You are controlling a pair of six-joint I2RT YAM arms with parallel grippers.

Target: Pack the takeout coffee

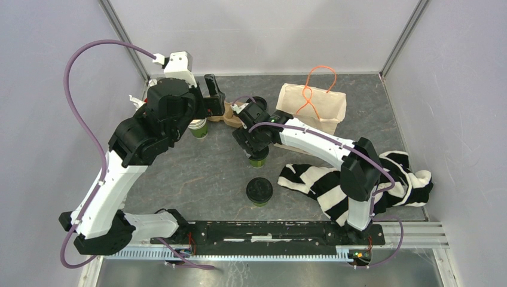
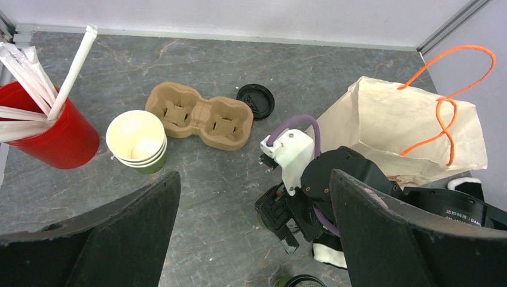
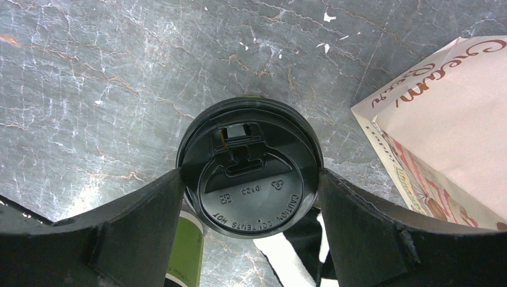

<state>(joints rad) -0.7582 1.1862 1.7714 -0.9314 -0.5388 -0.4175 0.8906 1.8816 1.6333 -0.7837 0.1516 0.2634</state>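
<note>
Takeout coffee cup (image 3: pixel 250 179): green paper, capped with a black plastic lid, upright on the desk (image 1: pixel 197 173) near its middle, between the paper bag (image 1: pixel 311 107) and the arm bases. A second capped cup (image 1: pixel 259 191) stands near it on the base side. Handling, by judgement: light, thin-walled, easily dented by a hard squeeze. The lid is only pressed on and could pop off or slip if it takes the whole load. Contents, if any, cannot be seen, so it is best kept level. Best hold is probably high on the wall just under the rolled rim, where the paper is stiffest, rather than on the glossy lid alone. Right pincer (image 3: pixel 250 173): jaws spread wide, one on each side of the cup's lid, inner faces apparently pressed against its edge, so it reads as clamped on the cup at lid height. Left pincer (image 2: pixel 254 179): jaws fully apart, holding and touching nothing, hovering near the stack of open cups (image 2: pixel 137 140) and the pulp carrier (image 2: pixel 200 116).
</note>
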